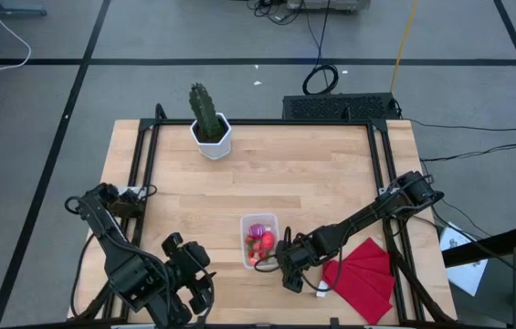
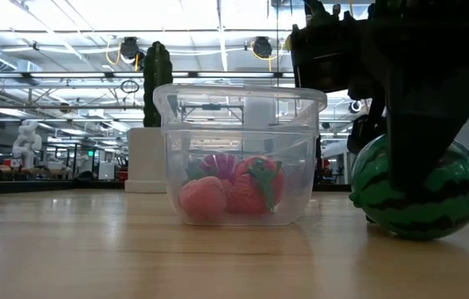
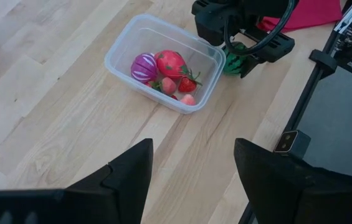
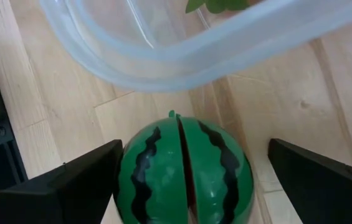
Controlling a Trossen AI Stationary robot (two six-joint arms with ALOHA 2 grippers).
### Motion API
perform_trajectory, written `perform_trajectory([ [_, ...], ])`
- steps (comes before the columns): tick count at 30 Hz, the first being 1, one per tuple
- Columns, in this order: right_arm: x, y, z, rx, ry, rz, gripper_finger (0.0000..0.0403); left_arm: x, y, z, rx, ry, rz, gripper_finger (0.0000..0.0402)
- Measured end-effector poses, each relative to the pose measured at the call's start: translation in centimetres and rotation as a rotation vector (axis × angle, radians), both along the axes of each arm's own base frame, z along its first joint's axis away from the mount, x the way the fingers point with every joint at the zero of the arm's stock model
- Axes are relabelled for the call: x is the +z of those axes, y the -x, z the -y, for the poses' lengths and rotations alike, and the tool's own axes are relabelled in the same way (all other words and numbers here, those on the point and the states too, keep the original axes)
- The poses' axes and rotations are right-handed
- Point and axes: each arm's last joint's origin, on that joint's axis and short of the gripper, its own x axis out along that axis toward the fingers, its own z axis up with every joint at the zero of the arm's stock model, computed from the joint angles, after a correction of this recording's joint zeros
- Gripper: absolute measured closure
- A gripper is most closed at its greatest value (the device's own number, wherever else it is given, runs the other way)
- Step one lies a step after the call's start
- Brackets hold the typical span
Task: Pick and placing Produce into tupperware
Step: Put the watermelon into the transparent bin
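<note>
The clear tupperware (image 1: 244, 247) (image 2: 242, 95) stands on the table near its near edge. It holds a purple piece (image 3: 143, 67), a red strawberry-like piece (image 3: 171, 62) and small pink bits (image 3: 187, 98). The green striped ball (image 4: 185, 168) (image 2: 450, 195) rests on the table just right of the tupperware. My right gripper (image 1: 287, 265) (image 4: 194, 149) is open and low over the ball, one finger on each side. My left gripper (image 1: 189, 274) (image 3: 191, 174) is open, raised left of the tupperware and holding nothing. My right gripper comes down at the green striped ball from above and from the right, with its fingers on either side. One finger (image 4: 88, 183) lies close against the ball's side (image 4: 129, 180); whether it touches, I cannot tell. The other finger (image 4: 319, 180) stands apart. The ball sits on the table.
A red folded cloth (image 1: 363, 274) lies near the table's right near corner, under the right arm. A tall green cactus in a white pot (image 1: 210, 123) stands at the far edge. Bare wood (image 1: 312, 174) lies between the cactus and the tupperware.
</note>
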Motion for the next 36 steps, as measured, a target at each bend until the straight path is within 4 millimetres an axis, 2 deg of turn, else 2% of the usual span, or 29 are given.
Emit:
perform_trajectory([
  [5,0.0,-0.1,0.2,-0.024,-0.005,-0.014,0.002,0.0,0.0,0.0,0.0,0.001,-0.001,0.0172],
  [15,-0.1,-0.1,0.5,-0.026,-0.016,-0.034,0.0092,0.0,0.0,0.0,0.001,0.002,-0.001,0.0172],
  [21,0.2,0.0,0.5,-0.028,-0.024,-0.028,0.0112,0.0,0.0,0.0,0.001,0.003,-0.001,0.0172],
  [30,2.9,0.5,1.6,-0.045,-0.042,0.003,0.0106,0.0,0.0,0.0,0.003,0.003,0.0,0.0172],
  [36,5.5,1.1,2.3,-0.035,-0.057,0.059,0.0104,0.0,0.0,0.0,0.002,0.003,0.0,0.0172],
])
